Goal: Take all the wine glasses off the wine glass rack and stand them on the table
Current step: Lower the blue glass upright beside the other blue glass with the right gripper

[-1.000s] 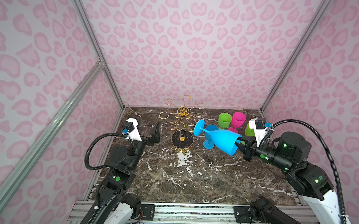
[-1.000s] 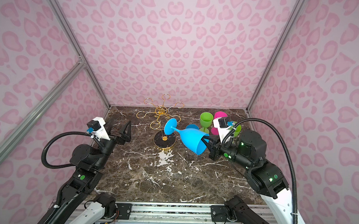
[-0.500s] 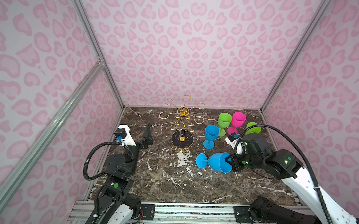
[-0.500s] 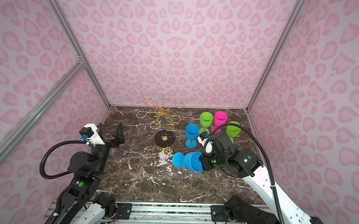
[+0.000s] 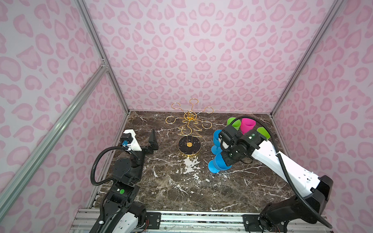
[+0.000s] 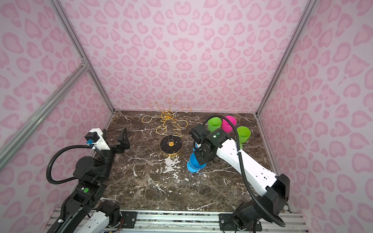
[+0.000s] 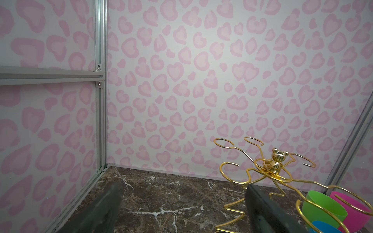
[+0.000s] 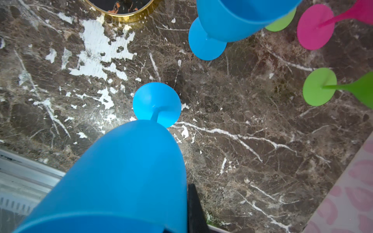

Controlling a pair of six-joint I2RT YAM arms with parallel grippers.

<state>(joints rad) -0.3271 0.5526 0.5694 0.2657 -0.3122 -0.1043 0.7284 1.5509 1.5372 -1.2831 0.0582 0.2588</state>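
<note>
Blue wine glass point(image 5: 219, 165): it is off the rack. It is low over the table point(image 5: 179, 185), right of the middle and nearer than the rack.
Which way it points: the round foot point(image 8: 156, 105) points down at the table and the open mouth points up. Its long line runs close to straight up and down.
Foot and table: I cannot tell if the foot touches the table.
Right gripper point(image 5: 227, 159): it is clamped tight on the rim of the blue wine glass and holds it from above. One black finger point(image 8: 194, 207) shows beside the bowl in the right wrist view.
What changed: a second ago the glass was high up beside the rack, lying sideways with its foot toward the rack. Half a second ago it was lower and nearer, on its side with the foot to the left. Now the foot is down.
Left gripper point(image 7: 182, 187): its jaws are spread wide and hold nothing. It is at the left side and has pulled back a little from the rack.
Other blue glass point(image 5: 216, 139): it stands on the table just behind the held one.
Wine glass rack point(image 5: 189, 130): a gold wire stand on a round black base, in the middle toward the far wall.
Green glasses point(image 6: 214, 124) point(image 6: 243, 134): they stand at the far right.
Pink glass point(image 6: 229, 122): it stands between the two green ones.
</note>
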